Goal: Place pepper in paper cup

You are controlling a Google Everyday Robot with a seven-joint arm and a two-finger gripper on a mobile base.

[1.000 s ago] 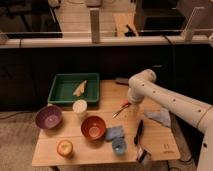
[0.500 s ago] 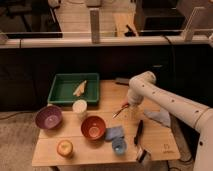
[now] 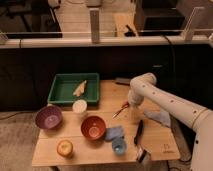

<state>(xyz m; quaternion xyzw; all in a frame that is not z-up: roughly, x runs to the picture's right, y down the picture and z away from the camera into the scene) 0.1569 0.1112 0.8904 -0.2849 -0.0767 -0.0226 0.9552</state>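
Near the middle of the tabletop (image 3: 87,152), a little toward its right edge in the camera view, we found the gripper (image 3: 126,104) at the far end of the pepper (image 3: 118,111), which slanted from there toward the near edge. Set against the half second and the full second before, almost nothing had shifted: the arm had settled only slightly, the gripper stayed at the same spot, and the pepper kept the same place and slant. We could not tell whether the gripper was closed on the pepper or only poised at it, nor whether the pepper rested on the tabletop or hung just clear of it. We judged from this stillness that the grasp was being made or confirmed, and that the carry had not begun. The paper cup (image 3: 79,106) stood upright, well apart toward the left edge, just in front of the green tray (image 3: 59,96) in the far left corner. The red-orange bowl (image 3: 93,127) sat nearer the front edge, between pepper and paper cup. The pepper was not yet in the paper cup, so the lift, the move leftward and the release remained.
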